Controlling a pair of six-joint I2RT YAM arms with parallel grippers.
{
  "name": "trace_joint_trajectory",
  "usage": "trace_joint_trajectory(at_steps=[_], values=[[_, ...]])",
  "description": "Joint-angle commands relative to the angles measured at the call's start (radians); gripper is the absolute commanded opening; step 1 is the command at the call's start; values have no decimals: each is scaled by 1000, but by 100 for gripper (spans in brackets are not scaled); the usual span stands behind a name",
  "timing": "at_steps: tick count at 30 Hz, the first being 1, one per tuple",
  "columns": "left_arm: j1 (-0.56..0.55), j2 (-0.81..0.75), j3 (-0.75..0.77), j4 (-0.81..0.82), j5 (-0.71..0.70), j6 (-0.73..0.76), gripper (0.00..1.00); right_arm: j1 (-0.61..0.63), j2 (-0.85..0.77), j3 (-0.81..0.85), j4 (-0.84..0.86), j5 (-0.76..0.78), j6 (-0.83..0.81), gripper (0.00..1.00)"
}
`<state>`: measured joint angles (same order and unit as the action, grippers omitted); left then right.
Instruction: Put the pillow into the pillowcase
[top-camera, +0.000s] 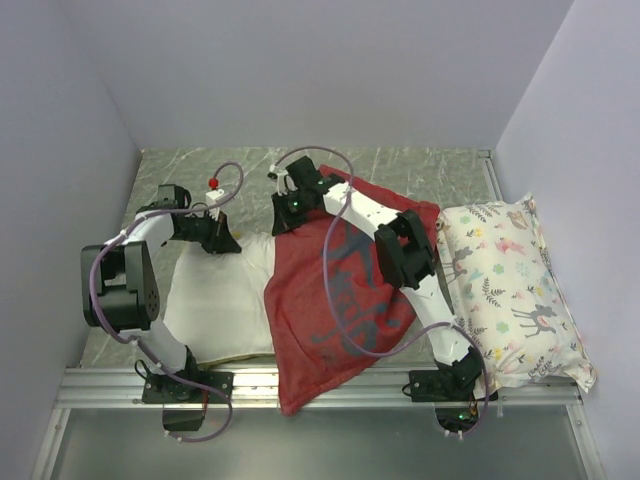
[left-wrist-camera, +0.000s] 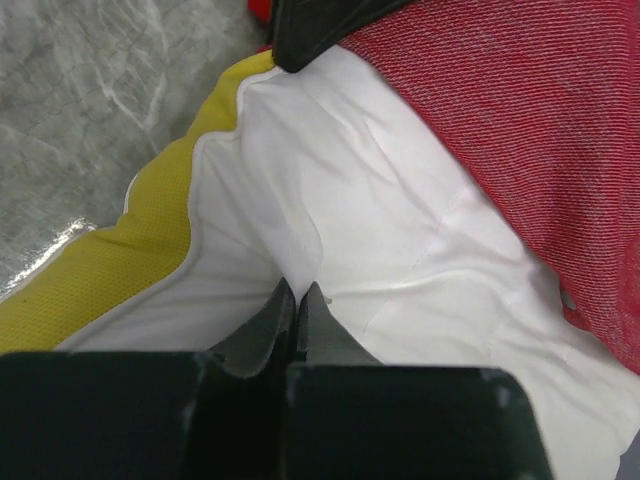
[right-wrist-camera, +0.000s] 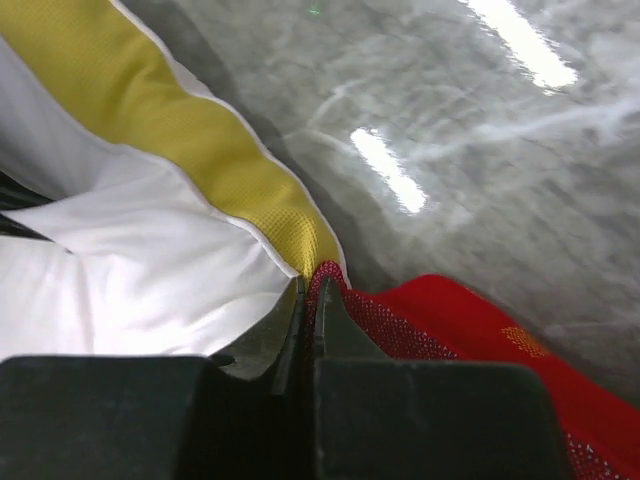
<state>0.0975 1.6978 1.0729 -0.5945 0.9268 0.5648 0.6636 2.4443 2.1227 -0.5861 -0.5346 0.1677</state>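
I see the large white contoured foam pillow (top-camera: 215, 300) lying flat on the grey marbled surface (top-camera: 420, 165). The big red fabric pillowcase (top-camera: 330, 310) is draped over the pillow's right end. From above I cannot tell whether that end is already inside the mouth.

My left end effector (left-wrist-camera: 297, 300) is pressed together on a small fold of the pillow's white cover, near the pillow's far edge and just inside its yellow strip (left-wrist-camera: 130, 250). My right end effector (right-wrist-camera: 312, 290) is pinched shut on the pillowcase's red mesh hem, which touches the far corner of the pillow at the strip.

To do this step well, I judge the left grip should serve as the anchor while the right draws the hem low along the pillow's far edge toward its left end. Short pulls seem wise, since foam likely drags on cloth. I'd also check that only the upper layer of the hem is caught, or the mouth closes on the pillow.
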Motion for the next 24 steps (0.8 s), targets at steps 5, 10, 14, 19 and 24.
trace_joint_trajectory(at_steps=[5,10,14,19,24], values=[[-80,-202,-25,30,176,15,0,24,-263,-12,150,-206,153,3],[-151,-291,-25,114,218,-78,0,15,-310,-7,135,-191,167,10],[-206,-326,-16,131,233,-106,1,-16,-314,-17,138,-221,190,11],[-249,-375,-11,108,221,-82,0,-44,-326,-27,144,-248,214,20],[-249,-366,-4,50,214,-33,0,-70,-311,-64,117,-236,207,0]])
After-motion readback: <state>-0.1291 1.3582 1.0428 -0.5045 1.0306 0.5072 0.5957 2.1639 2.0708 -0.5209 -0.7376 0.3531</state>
